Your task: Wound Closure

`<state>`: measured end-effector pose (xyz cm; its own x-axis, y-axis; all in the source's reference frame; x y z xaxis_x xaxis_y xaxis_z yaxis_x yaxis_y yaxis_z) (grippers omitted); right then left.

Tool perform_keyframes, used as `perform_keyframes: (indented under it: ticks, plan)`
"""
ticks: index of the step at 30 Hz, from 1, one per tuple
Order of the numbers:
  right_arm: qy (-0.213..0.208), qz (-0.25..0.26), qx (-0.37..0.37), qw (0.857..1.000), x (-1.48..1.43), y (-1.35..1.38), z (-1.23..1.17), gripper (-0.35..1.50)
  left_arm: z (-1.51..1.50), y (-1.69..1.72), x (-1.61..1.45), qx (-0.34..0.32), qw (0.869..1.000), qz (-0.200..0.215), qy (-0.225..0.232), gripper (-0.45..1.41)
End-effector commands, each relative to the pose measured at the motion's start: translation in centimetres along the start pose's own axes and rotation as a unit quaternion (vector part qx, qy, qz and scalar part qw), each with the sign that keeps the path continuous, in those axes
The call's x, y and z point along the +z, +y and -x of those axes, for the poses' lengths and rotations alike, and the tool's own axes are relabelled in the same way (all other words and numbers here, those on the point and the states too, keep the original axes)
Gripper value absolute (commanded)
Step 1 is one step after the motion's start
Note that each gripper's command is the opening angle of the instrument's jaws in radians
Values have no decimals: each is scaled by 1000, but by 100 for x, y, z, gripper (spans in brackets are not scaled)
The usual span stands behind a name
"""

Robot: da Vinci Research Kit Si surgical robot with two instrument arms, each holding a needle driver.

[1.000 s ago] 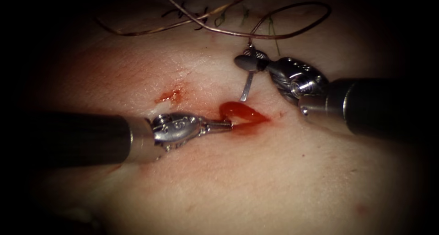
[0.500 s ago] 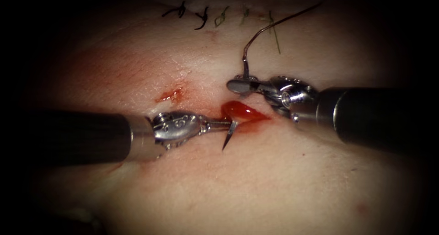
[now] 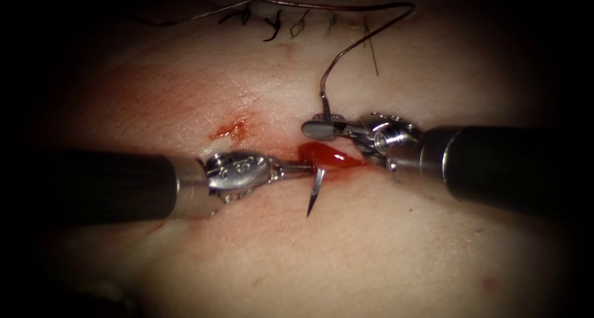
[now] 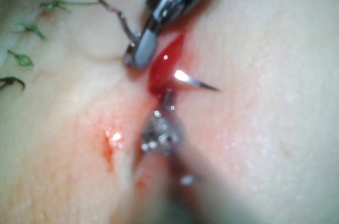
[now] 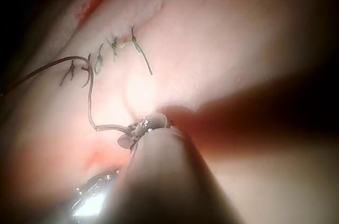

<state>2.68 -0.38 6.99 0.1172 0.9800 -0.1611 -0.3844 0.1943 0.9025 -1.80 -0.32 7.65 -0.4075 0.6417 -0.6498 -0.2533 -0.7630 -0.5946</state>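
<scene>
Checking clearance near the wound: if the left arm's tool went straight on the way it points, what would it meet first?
Probably the needle, right at the left tool tip beside the cut; depth is unclear.

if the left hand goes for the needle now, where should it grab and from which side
Probably the exposed needle shaft just behind the point, from the lower left. Its tip has come through the tissue below the cut, pointing down; the rear is held shut in the right hand. The left hand sits beside it.
</scene>
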Motion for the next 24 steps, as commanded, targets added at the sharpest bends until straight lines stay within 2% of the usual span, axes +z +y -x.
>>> perform_keyframes:
  ticks: [1,3,5,8,14,24]
  plan:
    - [9,13,-25,1000,7,5,-3,89,5,2,8,-1,1000,1,0,-10]
    - [17,48,-65,997,5,9,-13,121,5,2,8,-1,1000,1,0,-10]
    - [12,74,-99,992,4,11,-20,130,5,2,8,-1,1000,1,0,-10]
    - [-1,96,-135,986,3,14,-26,130,6,2,8,-1,1000,1,0,-10]
    - [6,121,-193,974,0,3,-42,130,6,2,8,-1,1000,1,0,-10]
    - [31,140,-223,964,-11,-16,-77,135,6,3,8,-1,1000,1,0,-10]
